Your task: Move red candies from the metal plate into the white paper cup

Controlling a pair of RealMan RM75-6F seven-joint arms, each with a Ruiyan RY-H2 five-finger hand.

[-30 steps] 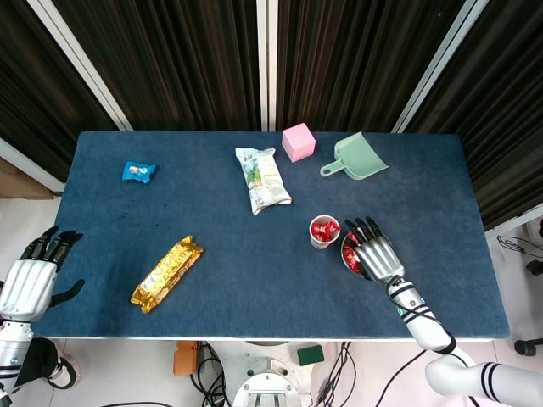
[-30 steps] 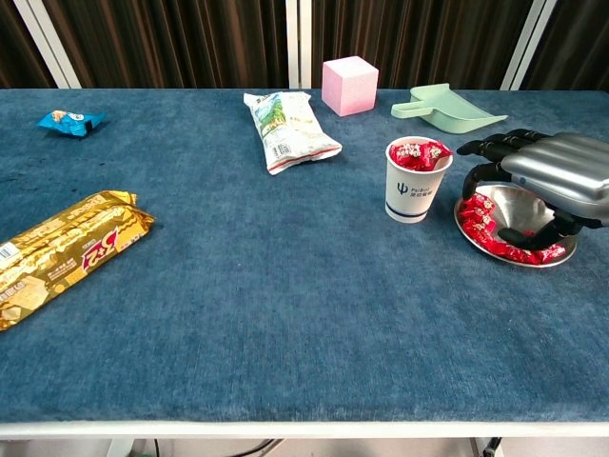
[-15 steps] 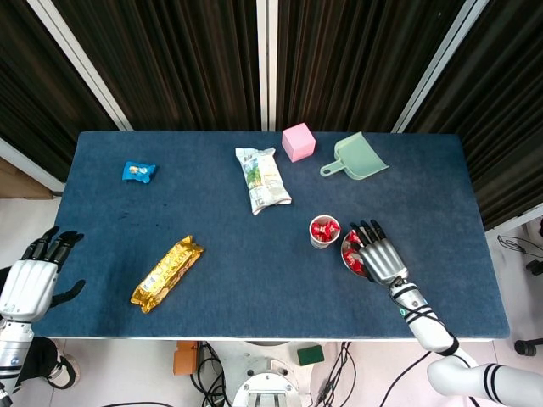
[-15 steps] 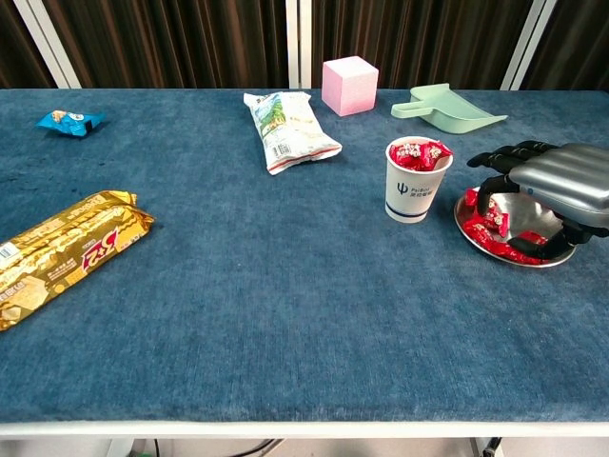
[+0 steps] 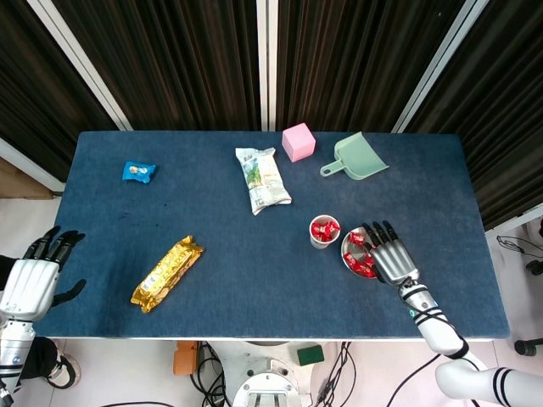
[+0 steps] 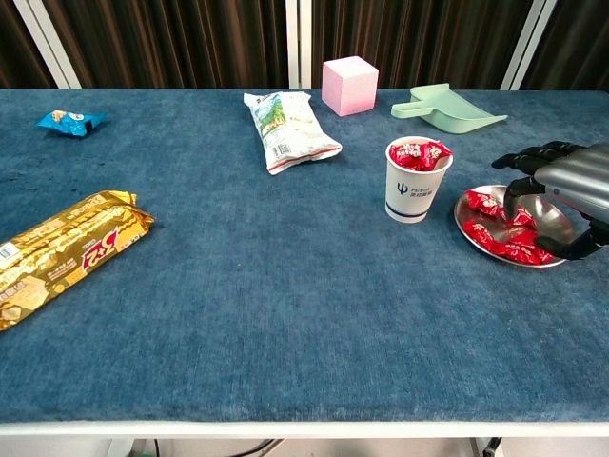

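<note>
- Red candies lie piled in the metal plate, mostly along its left and near side, and your right robot hand hangs over the plate's right half.
- Your right robot hand's fingers are spread and curved downward over the plate, and nothing shows in their grasp.
- Just left of the plate stands the white paper cup, upright, with red candies showing at its top.
- Beyond the cup you have a green dustpan, a pink cube and a white snack bag.
- On the table's left, a gold wrapped bar and, farther off, a small blue packet.
- Your left robot hand sits off the table's left edge, fingers apart, holding nothing.
</note>
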